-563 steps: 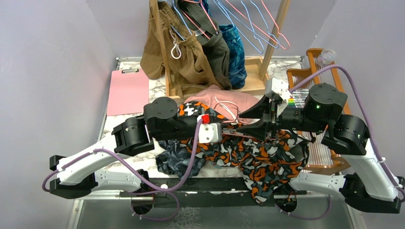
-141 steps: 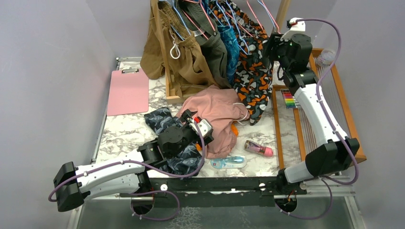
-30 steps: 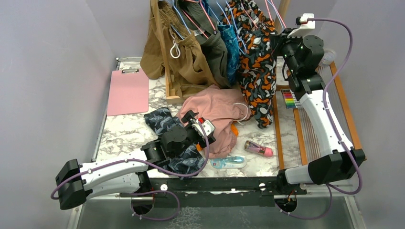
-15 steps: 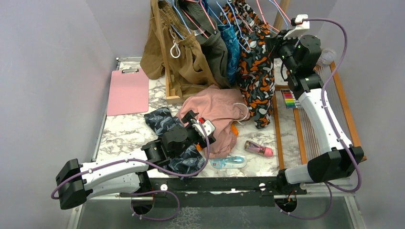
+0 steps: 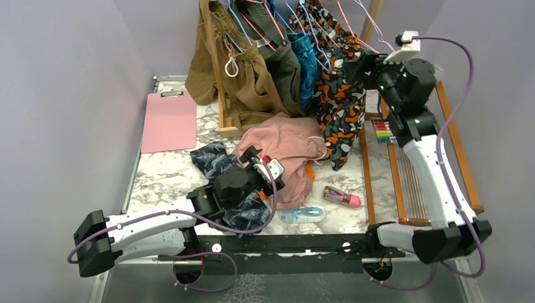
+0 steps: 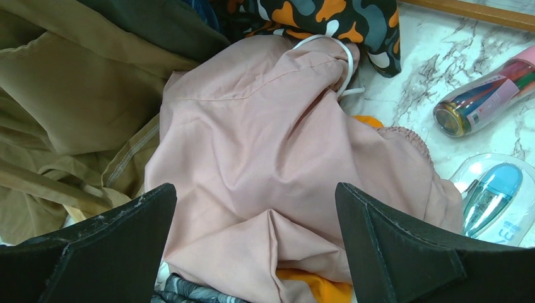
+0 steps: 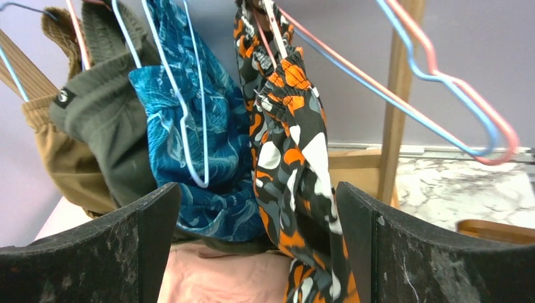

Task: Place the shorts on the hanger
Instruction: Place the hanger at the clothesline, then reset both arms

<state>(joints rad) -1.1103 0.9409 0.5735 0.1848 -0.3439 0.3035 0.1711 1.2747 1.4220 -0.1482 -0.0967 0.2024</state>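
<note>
Risk, I think: the shorts (image 7: 290, 145), bunched on the thin hanger (image 7: 272, 28) at the rack (image 7: 394, 95), may slip off if the right gripper (image 7: 255, 208) brushes them on retreat, as its jaws stand spread and empty w/ the fabric just ahead, betw. them; left gripper (image 6: 255, 196) jaws spread too, well apart from them.

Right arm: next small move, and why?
Probably draw the right tool straight back from the wooden rack. It stands open, holding nothing; the orange-and-grey camouflage shorts hang on the thin pink wire hanger. Empty light-blue and pink wire hangers beside them could snag on a sideways move.
</note>
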